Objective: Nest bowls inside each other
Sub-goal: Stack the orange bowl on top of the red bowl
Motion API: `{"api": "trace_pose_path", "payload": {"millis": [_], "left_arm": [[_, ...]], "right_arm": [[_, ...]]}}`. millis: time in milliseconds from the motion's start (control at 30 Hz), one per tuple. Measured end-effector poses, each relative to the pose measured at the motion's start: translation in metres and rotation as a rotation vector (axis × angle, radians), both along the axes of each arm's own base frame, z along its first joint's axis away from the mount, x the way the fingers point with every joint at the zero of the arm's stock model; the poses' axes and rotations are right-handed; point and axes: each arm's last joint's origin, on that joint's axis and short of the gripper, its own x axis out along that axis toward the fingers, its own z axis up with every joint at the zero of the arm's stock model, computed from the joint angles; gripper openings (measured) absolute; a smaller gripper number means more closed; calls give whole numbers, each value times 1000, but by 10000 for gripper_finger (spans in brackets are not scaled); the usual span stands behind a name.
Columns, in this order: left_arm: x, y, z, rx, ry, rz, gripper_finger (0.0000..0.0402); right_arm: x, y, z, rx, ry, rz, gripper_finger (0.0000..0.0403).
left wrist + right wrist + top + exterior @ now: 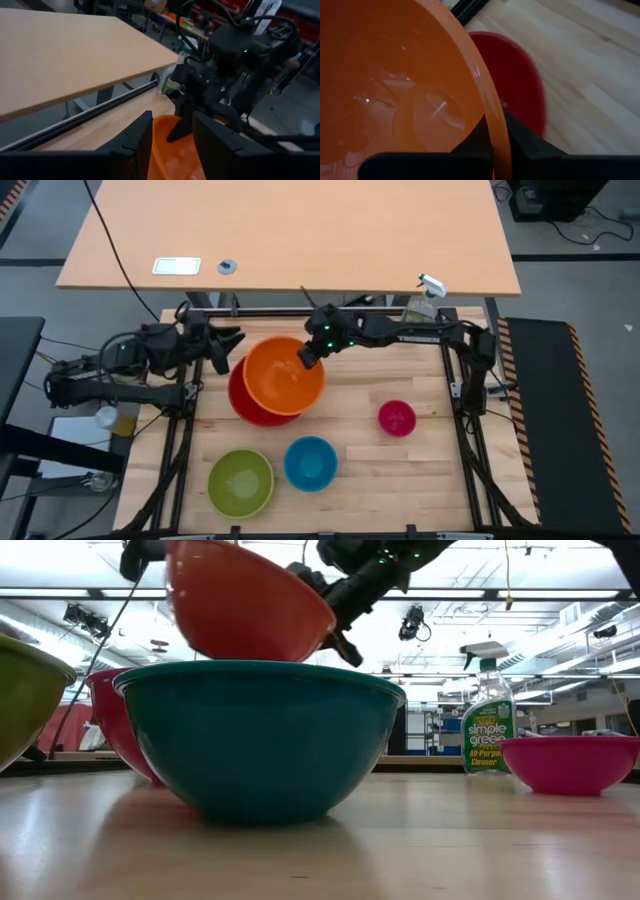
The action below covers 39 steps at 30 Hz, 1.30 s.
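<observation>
My right gripper (308,360) is shut on the orange bowl (283,375), which hangs tilted over the red bowl (243,405) at the table's far left. In the low view the orange bowl (250,600) is clear above the red bowl (125,730). My left gripper (228,350) stands open just left of both bowls, touching nothing. The lime green bowl (240,482) and the blue bowl (310,463) rest on their bases near the front edge. The pink bowl (397,418) sits to the right. My right gripper pinches the orange bowl's rim (496,131) on its far right side, one finger inside the bowl and one outside. The fingers slant down from the table's far right. The bowl is lifted clear and tilted, above the red bowl (520,85).
A clear spray bottle (425,300) stands at the table's far right corner. A tan desk (290,230) lies beyond the far edge. Bare wood shows between the pink bowl and the right edge.
</observation>
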Motion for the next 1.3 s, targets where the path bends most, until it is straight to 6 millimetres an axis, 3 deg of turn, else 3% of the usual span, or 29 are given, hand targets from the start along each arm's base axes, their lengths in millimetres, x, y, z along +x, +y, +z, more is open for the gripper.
{"api": "trace_pose_path", "payload": {"millis": [533, 700, 1067, 1300], "left_arm": [[-1, -2, -2, -48, 41, -69, 141], [6, -3, -20, -185, 194, -98, 141], [34, -1, -57, -484, 439, 32, 141], [49, -2, -74, -531, 568, 107, 141]], "right_arm": [[37, 8, -34, -112, 74, -2, 30], [38, 6, -40, -144, 96, -12, 30], [38, 5, -44, -160, 125, -2, 30], [36, 4, -47, -150, 140, 4, 35]]}}
